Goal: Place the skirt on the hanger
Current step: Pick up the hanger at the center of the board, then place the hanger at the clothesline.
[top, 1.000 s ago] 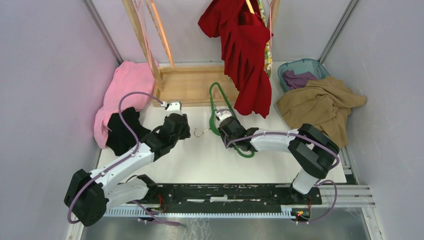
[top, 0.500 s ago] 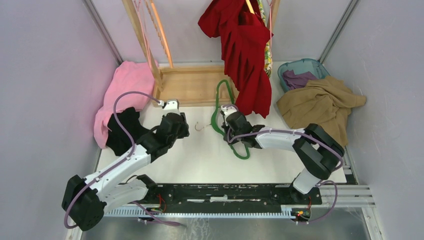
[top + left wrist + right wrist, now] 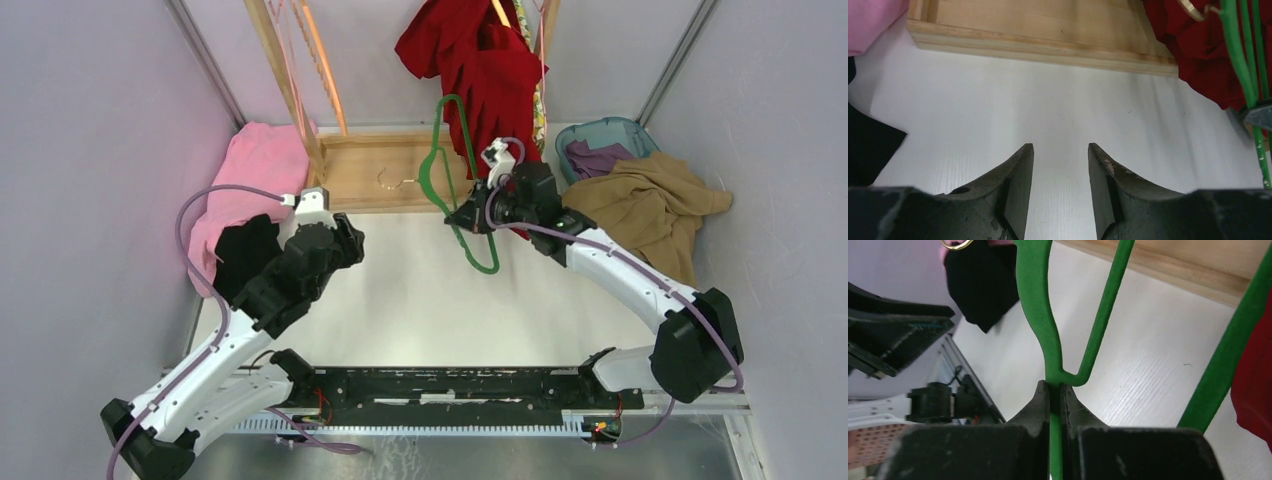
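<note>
My right gripper is shut on the green hanger and holds it upright above the table, in front of the red garment. The green hanger's metal hook points left over the wooden rack base. Only a sliver of the lemon-print skirt shows, hanging behind the red garment. Thin pink hanger wires hang on the rack's left post. My left gripper is open and empty above the white table, left of centre.
The wooden rack base stands at the back. A pink cloth and a black cloth lie at the left. A tan garment and a teal basket are at the right.
My right gripper has lifted the green hanger off the table and carried it back, towards the red garment. My left arm has risen.
</note>
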